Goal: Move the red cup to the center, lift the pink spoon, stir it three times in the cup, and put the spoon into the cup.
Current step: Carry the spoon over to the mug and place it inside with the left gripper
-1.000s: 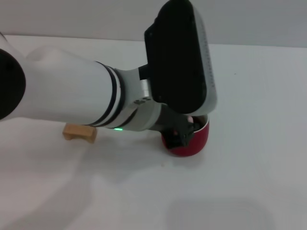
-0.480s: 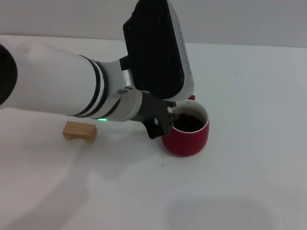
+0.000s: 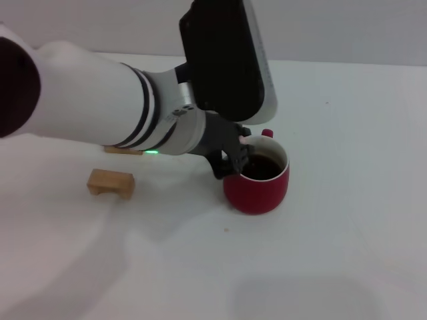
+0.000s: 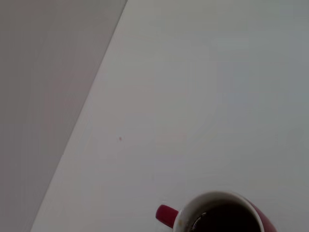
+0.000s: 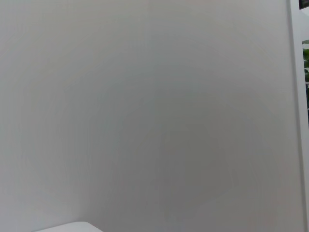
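Observation:
The red cup (image 3: 257, 183) stands on the white tabletop (image 3: 333, 253) right of the middle, dark liquid inside, its small handle at the far side. It also shows in the left wrist view (image 4: 219, 215). My left gripper (image 3: 233, 157) hangs at the cup's near-left rim, its dark fingers (image 3: 227, 163) reaching over the edge. A small piece of the pink spoon (image 3: 244, 140) shows at the fingers; the rest of it is hidden by the gripper. My right gripper is out of view.
A tan wooden block (image 3: 111, 183) lies left of the cup. A second block (image 3: 123, 151) shows partly under my left forearm (image 3: 100, 107). The table's far edge meets a grey wall (image 3: 333, 27).
My left arm has swung left and back, uncovering the cup's opening. The gripper went from over the cup to its left rim. The second block came into view.

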You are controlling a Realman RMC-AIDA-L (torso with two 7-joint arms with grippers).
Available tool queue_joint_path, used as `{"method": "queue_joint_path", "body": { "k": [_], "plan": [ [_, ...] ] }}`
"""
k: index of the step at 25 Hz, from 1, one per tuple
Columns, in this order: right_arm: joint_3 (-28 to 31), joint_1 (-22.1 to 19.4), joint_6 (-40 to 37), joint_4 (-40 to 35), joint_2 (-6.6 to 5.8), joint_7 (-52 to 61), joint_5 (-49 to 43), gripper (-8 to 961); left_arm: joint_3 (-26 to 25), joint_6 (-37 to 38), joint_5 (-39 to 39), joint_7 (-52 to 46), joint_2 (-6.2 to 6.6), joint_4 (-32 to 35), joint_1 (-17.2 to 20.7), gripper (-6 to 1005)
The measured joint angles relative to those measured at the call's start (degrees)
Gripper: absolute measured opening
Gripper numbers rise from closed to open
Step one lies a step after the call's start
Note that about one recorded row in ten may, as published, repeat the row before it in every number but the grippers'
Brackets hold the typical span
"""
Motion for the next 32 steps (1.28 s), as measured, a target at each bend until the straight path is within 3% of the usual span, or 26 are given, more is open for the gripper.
{"method": "queue_joint_path", "body": {
  "k": [15, 25, 32],
  "plan": [
    [0.0, 0.2, 0.3, 0.0, 0.0, 0.0, 0.0, 0, 6.1, 1.9, -0.4, -1.1, -0.17, -0.9, -1.5, 170],
    [-0.1, 0.5, 0.3, 0.0, 0.0, 0.0, 0.0, 0, 5.1, 0.1, 0.0, -1.2, 0.13, -3.4, 3.2, 170],
    [-0.1, 0.6, 0.3, 0.0, 0.0, 0.0, 0.0, 0, 2.0, 0.8, 0.2, -0.7, 0.16, -1.1, 2.8, 169]
  ]
}}
